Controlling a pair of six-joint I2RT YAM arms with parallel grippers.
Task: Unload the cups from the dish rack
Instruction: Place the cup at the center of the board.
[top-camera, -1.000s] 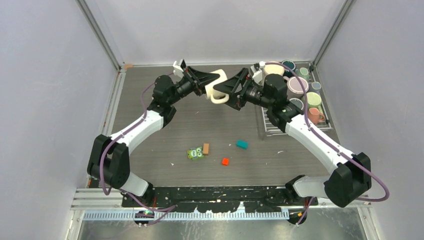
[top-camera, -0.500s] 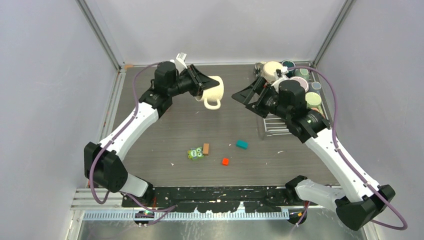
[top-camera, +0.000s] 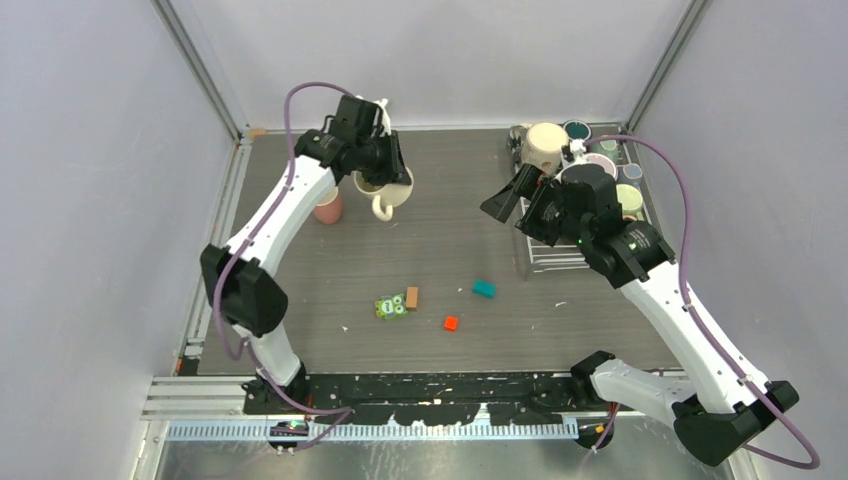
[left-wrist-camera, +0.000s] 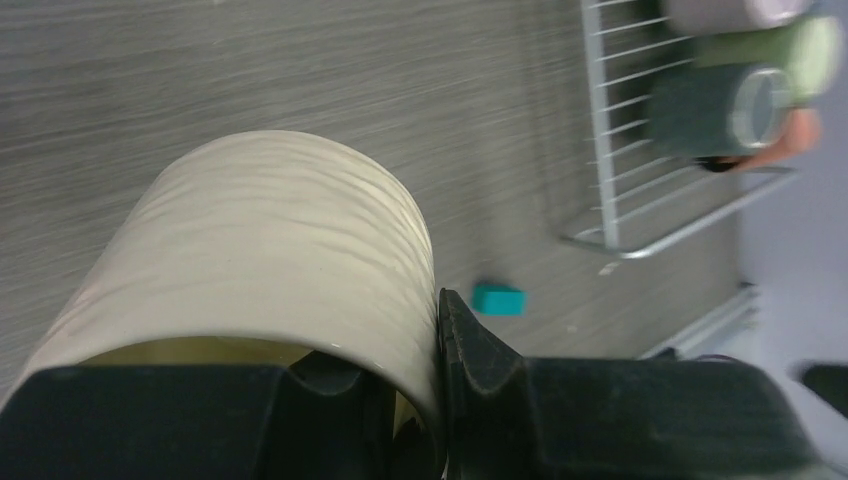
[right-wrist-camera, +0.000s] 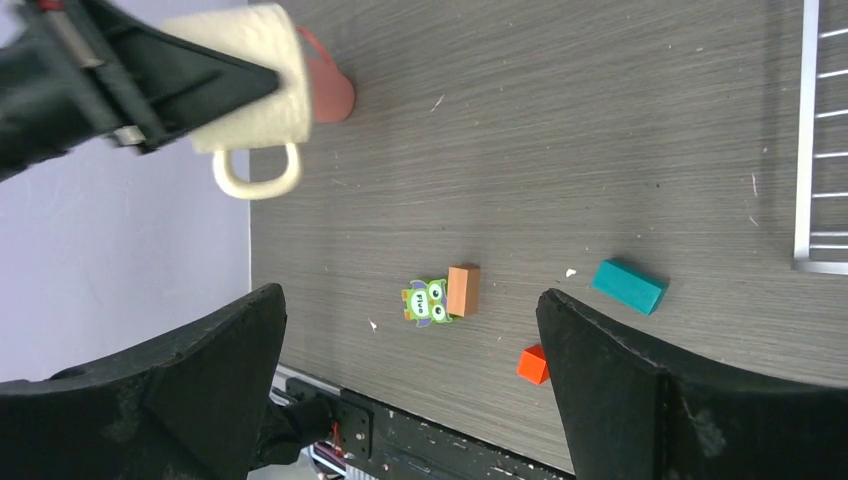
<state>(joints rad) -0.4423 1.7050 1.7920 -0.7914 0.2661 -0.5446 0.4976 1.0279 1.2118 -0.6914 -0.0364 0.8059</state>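
L: my left hand clamps cream cup by its rim wall, upper left of centre | R: my right hand spread wide, empty, near dish rack | Handling: judged rigid, glazed-slick, breakable; lower gently

Open middle, crowded edges
The table is bare between the two arms, leaving room for a gripper to pass. At far left the pink cup stands just beside the cream mug hanging from the left gripper. Small blocks dot the near side. The dish rack shows bare bars at its near end, while cups crowd its far end.
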